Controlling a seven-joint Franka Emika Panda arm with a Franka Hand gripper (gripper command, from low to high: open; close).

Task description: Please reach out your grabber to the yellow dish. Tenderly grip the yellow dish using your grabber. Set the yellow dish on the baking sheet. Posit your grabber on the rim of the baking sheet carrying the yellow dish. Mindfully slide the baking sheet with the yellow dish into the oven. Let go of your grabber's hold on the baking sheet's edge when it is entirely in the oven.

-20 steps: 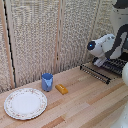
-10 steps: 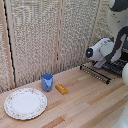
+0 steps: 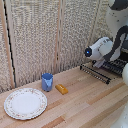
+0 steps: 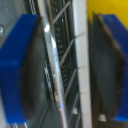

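My gripper (image 4: pixel 65 65) is closed, and its blue fingers (image 4: pixel 20 65) straddle a metal bar on the rim of the baking sheet (image 4: pixel 56 75). A patch of the yellow dish (image 4: pixel 107 6) shows just past one finger. In the exterior view the white arm (image 3: pixel 105 47) reaches down to the dark wire baking sheet (image 3: pixel 97 74) at the exterior view's right. The fingertips are hard to make out there. The arm hides the yellow dish in that view, along with most of the oven at the right edge.
A blue cup (image 3: pixel 47 81), a small orange block (image 3: pixel 61 89) and a white floral-rimmed plate (image 3: pixel 25 103) sit on the wooden table (image 3: pixel 85 107) toward the exterior view's left. A slatted screen stands behind the table.
The arm's wrist has turned slightly. The cup, block and plate have not moved.
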